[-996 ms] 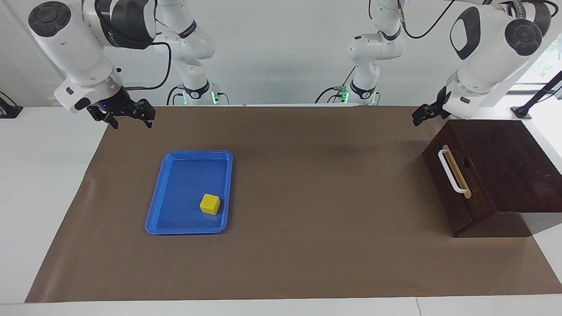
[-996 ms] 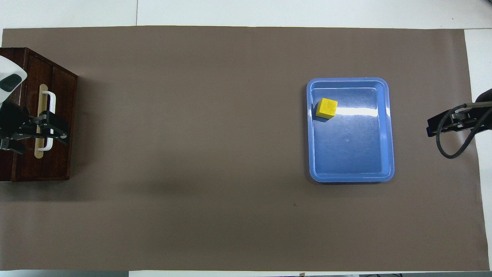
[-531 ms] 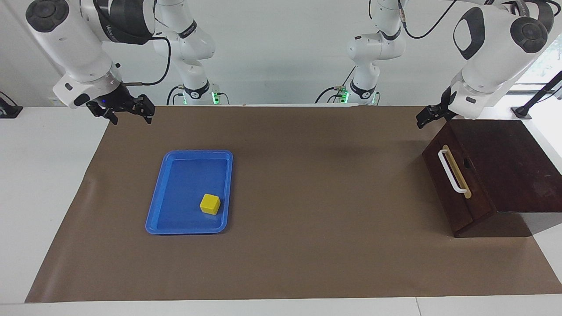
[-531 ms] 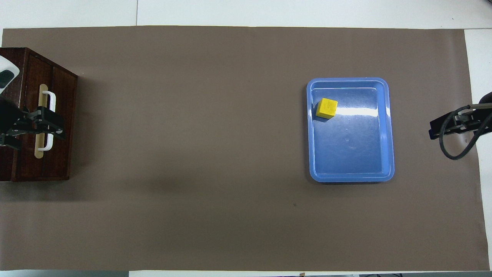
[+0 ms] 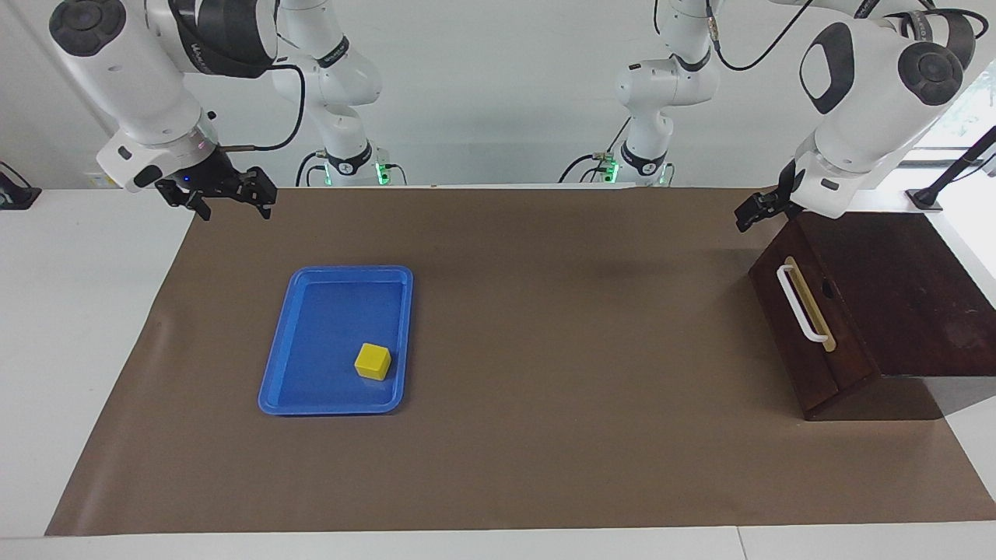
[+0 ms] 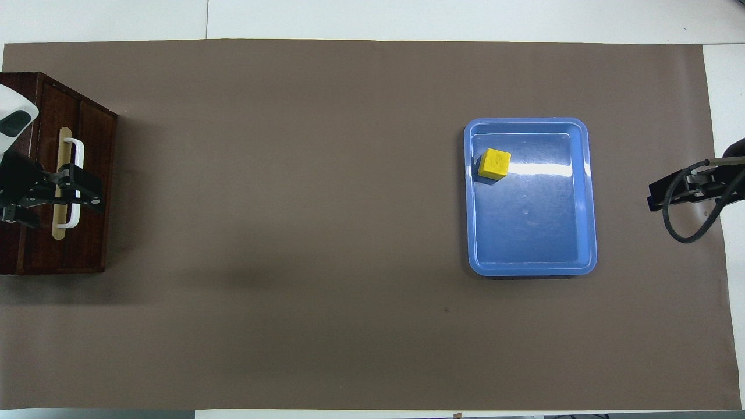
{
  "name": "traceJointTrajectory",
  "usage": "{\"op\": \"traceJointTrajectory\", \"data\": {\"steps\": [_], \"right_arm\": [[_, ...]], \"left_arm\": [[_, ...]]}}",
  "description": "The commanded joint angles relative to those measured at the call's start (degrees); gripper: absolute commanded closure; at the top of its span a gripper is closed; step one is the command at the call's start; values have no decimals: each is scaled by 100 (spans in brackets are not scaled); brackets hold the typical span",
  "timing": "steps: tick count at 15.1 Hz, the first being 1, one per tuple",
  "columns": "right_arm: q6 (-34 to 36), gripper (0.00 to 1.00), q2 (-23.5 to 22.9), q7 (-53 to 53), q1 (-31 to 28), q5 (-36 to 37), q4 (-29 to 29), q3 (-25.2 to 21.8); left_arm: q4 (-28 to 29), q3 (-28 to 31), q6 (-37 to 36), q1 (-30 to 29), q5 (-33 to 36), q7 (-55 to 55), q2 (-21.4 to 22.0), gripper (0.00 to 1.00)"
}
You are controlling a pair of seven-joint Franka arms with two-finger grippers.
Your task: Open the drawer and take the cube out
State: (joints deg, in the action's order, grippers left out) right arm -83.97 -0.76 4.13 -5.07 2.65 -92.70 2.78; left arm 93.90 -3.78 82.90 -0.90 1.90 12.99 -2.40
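Note:
The dark wooden drawer [image 5: 809,342] is shut in its dark box at the left arm's end of the table, with its white bar handle [image 5: 801,305] facing the table's middle. The drawer [image 6: 93,244] and handle [image 6: 74,152] also show in the overhead view. The yellow cube [image 5: 373,362] lies in the blue tray [image 5: 334,270] toward the right arm's end; both also show in the overhead view, cube [image 6: 495,163] and tray [image 6: 527,270]. My left gripper [image 5: 749,213] is open and empty, raised over the drawer's front [image 6: 86,192], clear of the handle. My right gripper [image 5: 232,204] is open and empty, raised over the mat's edge [image 6: 653,199].
A brown mat [image 5: 545,327] covers the table between the tray and the box. White table shows around the mat. The arms' bases stand along the robots' edge.
Both grippers have only shifted slightly in the air. The drawer stays shut and the cube has not moved.

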Motion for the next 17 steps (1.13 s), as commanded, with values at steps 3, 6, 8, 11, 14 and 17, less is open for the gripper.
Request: {"op": "traceJointTrajectory", "data": {"steps": [3, 6, 8, 11, 14, 17], "right_arm": [[29, 0, 6, 96, -47, 61, 67, 64], [38, 0, 6, 96, -47, 69, 67, 56], [38, 0, 6, 88, -38, 69, 67, 56], [38, 0, 6, 96, -38, 61, 67, 64], [38, 0, 6, 96, -47, 61, 67, 56], [38, 0, 6, 96, -47, 69, 67, 64]], "left_arm": [[-108, 0, 77, 99, -76, -68, 38, 0], [-101, 9, 94, 116, -76, -60, 73, 0], [-100, 35, 112, 125, -76, -60, 90, 0], [-109, 27, 130, 143, -67, 2, 186, 0], [-48, 35, 103, 82, -67, 11, 231, 0], [-48, 53, 112, 46, -67, 20, 231, 0]]}}
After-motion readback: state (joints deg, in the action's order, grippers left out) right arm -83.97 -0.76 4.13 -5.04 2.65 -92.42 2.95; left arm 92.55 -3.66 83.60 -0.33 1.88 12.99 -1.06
